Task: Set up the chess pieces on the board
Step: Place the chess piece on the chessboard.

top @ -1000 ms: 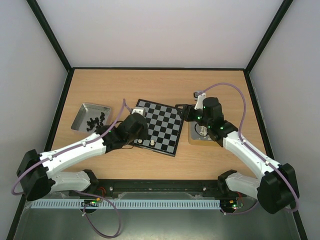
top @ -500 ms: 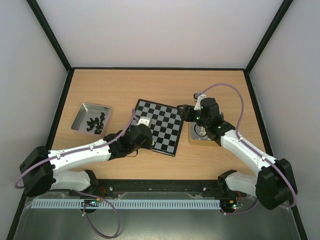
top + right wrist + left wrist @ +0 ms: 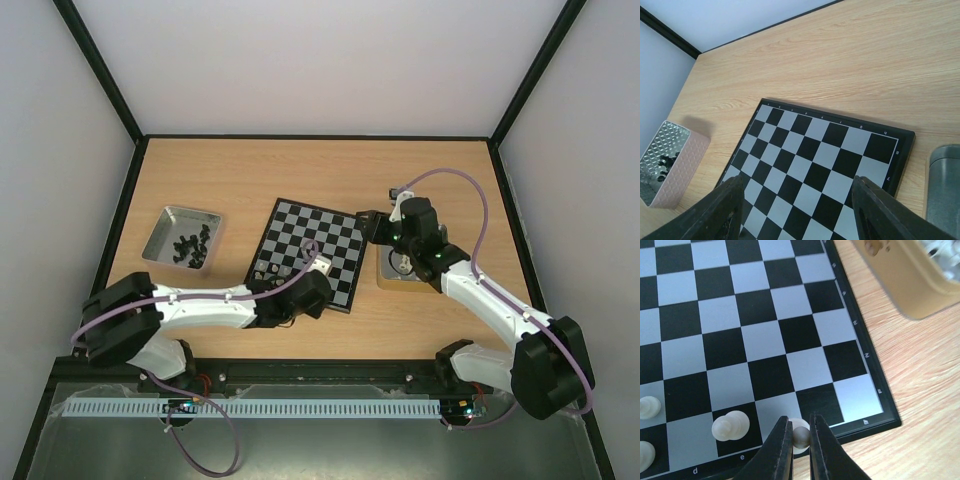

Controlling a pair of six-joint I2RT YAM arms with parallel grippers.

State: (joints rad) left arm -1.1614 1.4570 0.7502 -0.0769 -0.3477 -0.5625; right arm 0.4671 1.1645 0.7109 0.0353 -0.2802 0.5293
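A small rounded cream chess piece point(image 3: 801, 436) is pinched by the left pincer point(image 3: 800, 426) at the edge row of the flat black-and-grey board point(image 3: 765, 340), presumably so that it is stood beside the cream pieces point(image 3: 730, 426) already placed. The right pincer point(image 3: 799, 184) is held spread and empty near the board's edge.

Wooden table point(image 3: 300, 170), board point(image 3: 335, 235), silvery tin point(image 3: 168, 216) (left), tan tin point(image 3: 385, 281)

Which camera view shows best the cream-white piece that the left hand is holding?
The left wrist view: the cream-white piece appears close up, clamped in the left hand at the near edge of the board. In the top view the hand itself hides it. The right wrist view shows only bare squares.
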